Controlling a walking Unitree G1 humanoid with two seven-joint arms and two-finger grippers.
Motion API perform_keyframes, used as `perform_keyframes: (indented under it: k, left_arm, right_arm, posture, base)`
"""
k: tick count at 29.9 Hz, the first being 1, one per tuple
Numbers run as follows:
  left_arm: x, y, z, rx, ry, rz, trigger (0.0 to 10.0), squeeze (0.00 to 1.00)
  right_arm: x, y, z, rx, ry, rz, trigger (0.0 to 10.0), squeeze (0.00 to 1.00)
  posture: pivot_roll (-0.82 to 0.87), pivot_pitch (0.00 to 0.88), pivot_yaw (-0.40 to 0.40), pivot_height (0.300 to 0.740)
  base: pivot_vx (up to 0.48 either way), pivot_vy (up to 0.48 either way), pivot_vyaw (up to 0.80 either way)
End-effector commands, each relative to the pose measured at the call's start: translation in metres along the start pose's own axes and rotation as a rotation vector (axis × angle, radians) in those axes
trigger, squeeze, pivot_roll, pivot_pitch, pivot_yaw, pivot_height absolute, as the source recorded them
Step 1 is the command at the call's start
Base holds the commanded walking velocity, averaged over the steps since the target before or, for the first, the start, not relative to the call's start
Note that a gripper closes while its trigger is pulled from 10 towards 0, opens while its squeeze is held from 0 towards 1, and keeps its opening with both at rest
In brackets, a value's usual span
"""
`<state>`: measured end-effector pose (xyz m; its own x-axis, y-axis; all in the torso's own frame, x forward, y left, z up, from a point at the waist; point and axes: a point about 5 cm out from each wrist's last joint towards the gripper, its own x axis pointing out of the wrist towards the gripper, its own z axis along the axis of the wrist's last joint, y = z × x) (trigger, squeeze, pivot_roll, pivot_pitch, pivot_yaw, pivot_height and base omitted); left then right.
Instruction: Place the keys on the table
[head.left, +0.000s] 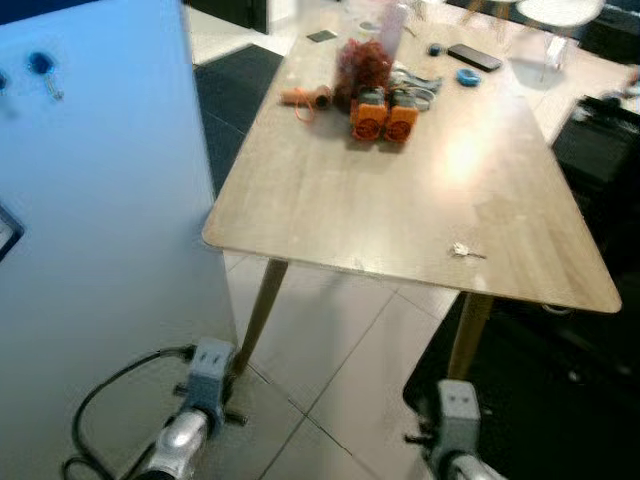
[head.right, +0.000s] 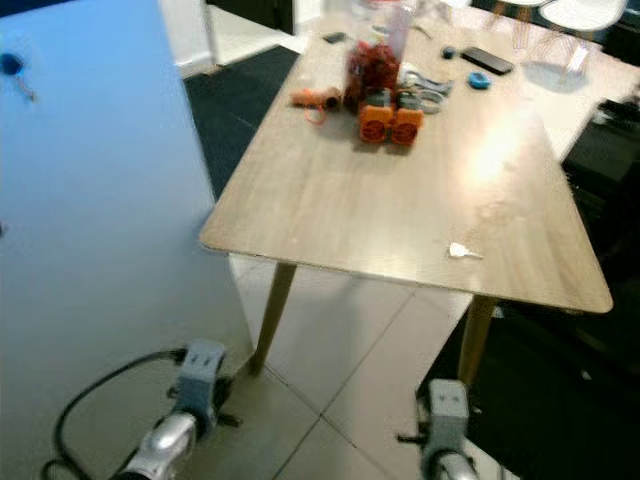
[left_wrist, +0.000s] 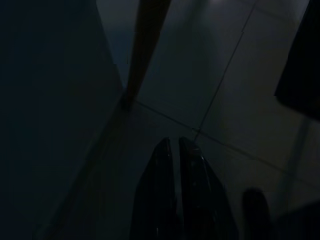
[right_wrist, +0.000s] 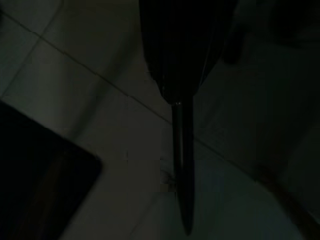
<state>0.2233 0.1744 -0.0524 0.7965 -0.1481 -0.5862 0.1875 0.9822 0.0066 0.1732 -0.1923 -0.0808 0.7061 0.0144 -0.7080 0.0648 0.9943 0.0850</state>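
Lying flat on the bench (head.left: 330, 210), near its front edge toward the robot's right: one small pale key or set of keys (head.left: 462, 250), resting free with nothing touching it. Too small to count the pieces.

Left end effector (left_wrist: 175, 155): hanging low beside the bench leg (head.left: 262, 310), its two black fingers pressed close together, holding nothing; dark tiled floor (head.left: 350, 370) beyond it.

Right end effector (right_wrist: 181, 165): hanging low over the floor, fingers seen as one narrow black blade, closed, nothing gripped.

Far end of the bench: two orange blocks (head.left: 384, 115) side by side, a jar of red contents (head.left: 362, 65) behind them, an orange-handled item (head.left: 305, 98) to their left, a dark phone (head.left: 474, 57), a small blue object (head.left: 467, 76). All well apart from the keys.

Robot's left: a pale blue panel (head.left: 100, 200) with a blue-headed key (head.left: 42, 68) hanging in it.

Progress, as judged: the placing appears done, since the keys sit on the bench and both arms hang idle and empty. Nothing of the task seems left, unless the blue-headed key is also meant.
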Motion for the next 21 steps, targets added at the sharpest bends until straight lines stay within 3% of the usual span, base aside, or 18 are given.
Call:
perform_keyframes:
  k: [1, 21]
  left_arm:
    - [-0.0008, -0.0037, -0.003, -0.005, 0.006, -0.009, 10.0, 0.0]
    - [-0.0036, -0.0011, -0.0057, 0.001, -0.001, -0.012, 10.0, 0.0]
  right_arm:
    - [-0.0021, -0.0055, -0.0039, -0.002, 0.016, -0.018, 10.0, 0.0]
    - [-0.0021, -0.0038, -0.0048, -0.015, 0.021, -0.01, 10.0, 0.0]
  posture:
    - [0.05, 0.059, -0.028, 0.74]
    - [0.06, 0.06, -0.029, 0.74]
  base:
    - [0.0, 0.0, 0.0]
    - [0.0, 0.0, 0.0]
